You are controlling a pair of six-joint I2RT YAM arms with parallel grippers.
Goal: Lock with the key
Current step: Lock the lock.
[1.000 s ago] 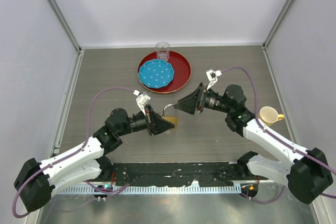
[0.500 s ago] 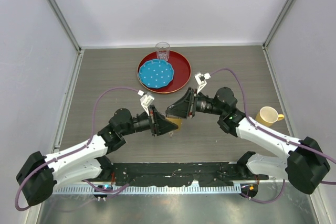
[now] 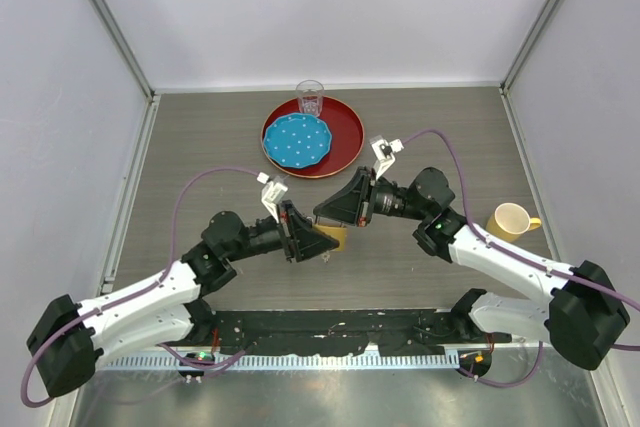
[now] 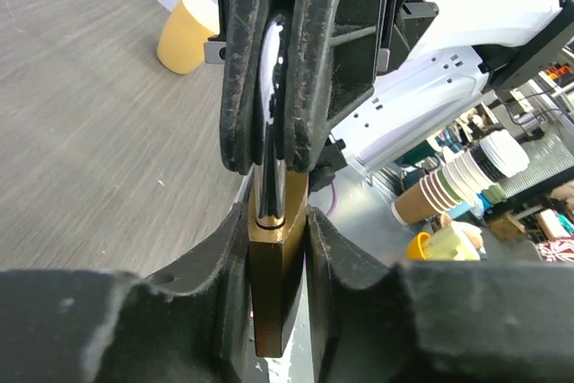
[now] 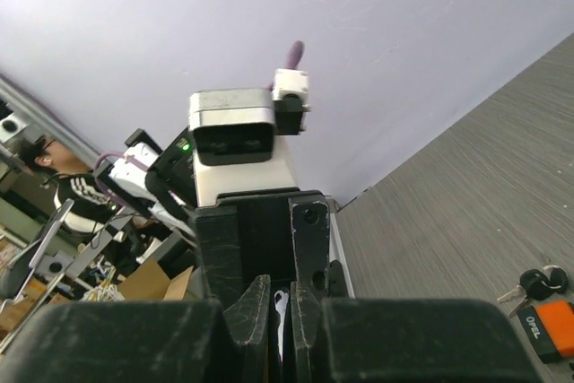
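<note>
both tools are busy on the lock. left gripper point(image 4: 278, 221) is clenched on the brass padlock point(image 4: 276, 298), a finger on each flat side. right gripper point(image 3: 322, 217) is pinched onto the steel shackle point(image 4: 273, 47); the left wrist view shows its two fingers tight against the bar just above the body. the padlock is held off the table between the two wrists, about mid-table, near side of the red tray point(image 3: 345, 137). its long axis, body to shackle, runs across the line from left tool to right tool, and the arms face each other with the lock as the link. the keys point(image 5: 529, 286) lie flat on the table next to an orange tag point(image 5: 544, 322), well apart from both tools. they show low-right in the right wrist view. the overhead shows only a bit of them, so i can't tell which arm is nearer. my read: the shackle is being seated now. the key step needs one tool freed, likely the right. the keyway isn't visible; presumably it's on the body end away from the shackle, so a regrip may be needed.
</note>
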